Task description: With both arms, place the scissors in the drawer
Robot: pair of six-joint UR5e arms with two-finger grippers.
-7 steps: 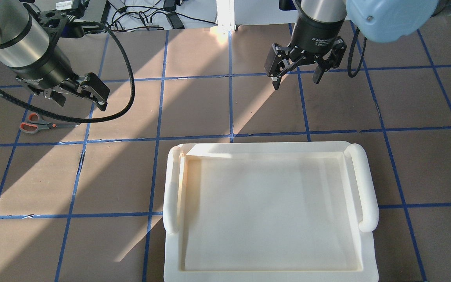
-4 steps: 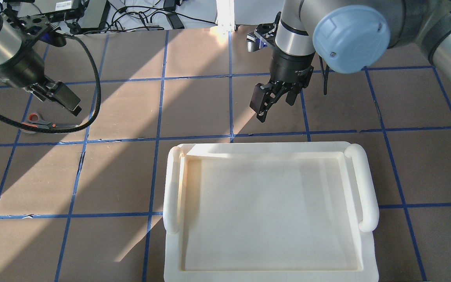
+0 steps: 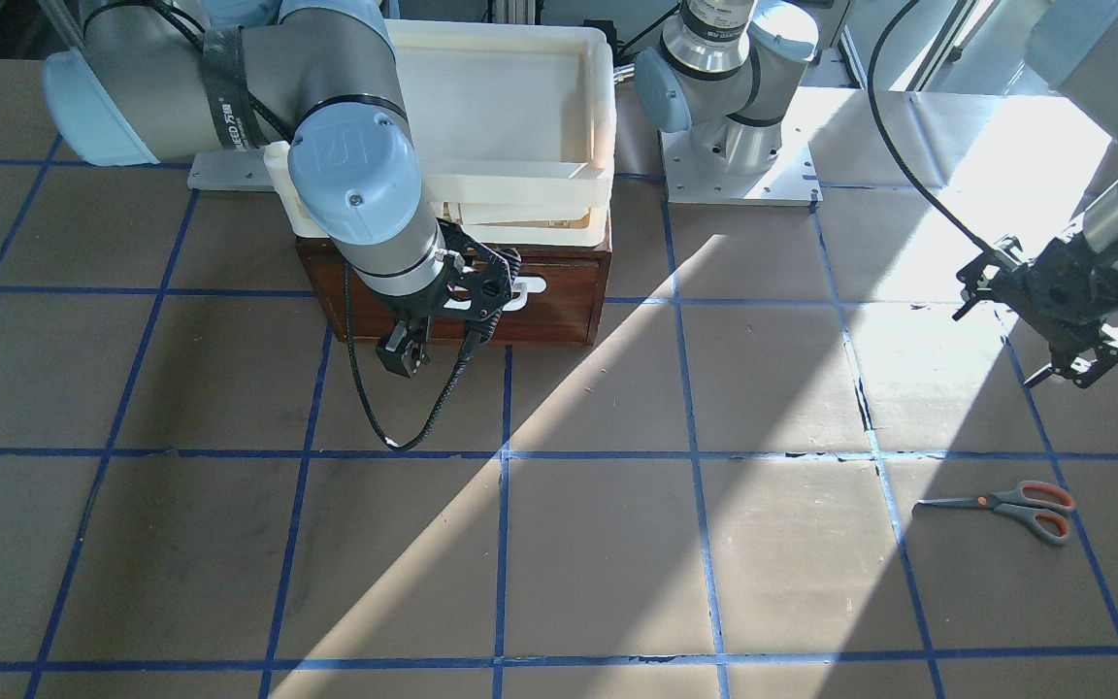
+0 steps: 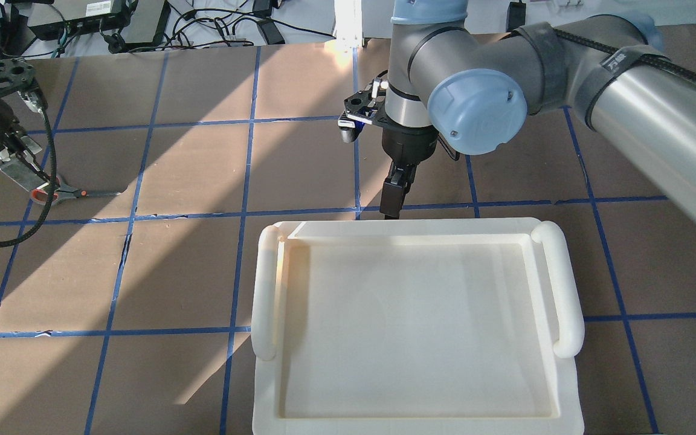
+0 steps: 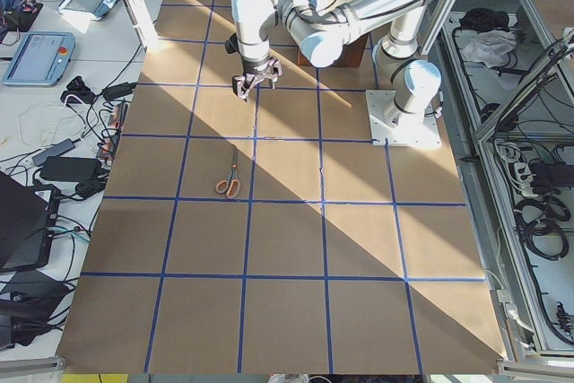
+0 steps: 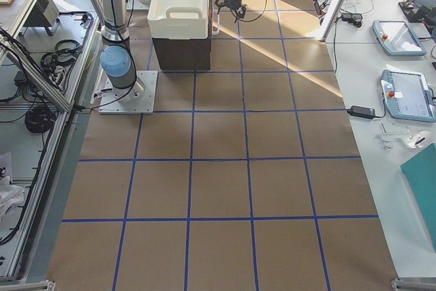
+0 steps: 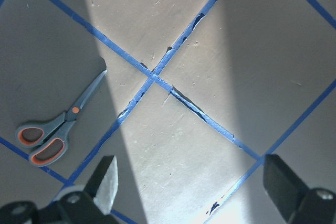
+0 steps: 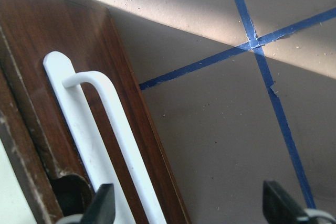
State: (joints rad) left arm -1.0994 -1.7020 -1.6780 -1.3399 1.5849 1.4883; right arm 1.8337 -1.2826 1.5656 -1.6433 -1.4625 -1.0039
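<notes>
Outside the drawer (image 3: 569, 311), scissors (image 3: 1001, 505) on table (image 3: 617, 563)

In the front-facing view, the drawer (image 3: 559, 291) sat at eleven o'clock on the desk (image 3: 617, 582), with a tray (image 3: 598, 107) on top. The right gripper (image 3: 433, 345) hung before its handle (image 3: 535, 288). The scissors (image 3: 1005, 507) lay at four o'clock, with the left gripper (image 3: 1068, 374) at their one o'clock, apart.

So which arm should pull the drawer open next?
Right. The right gripper hangs open at the white handle of the drawer; the left gripper is far off, by the scissors.
</notes>
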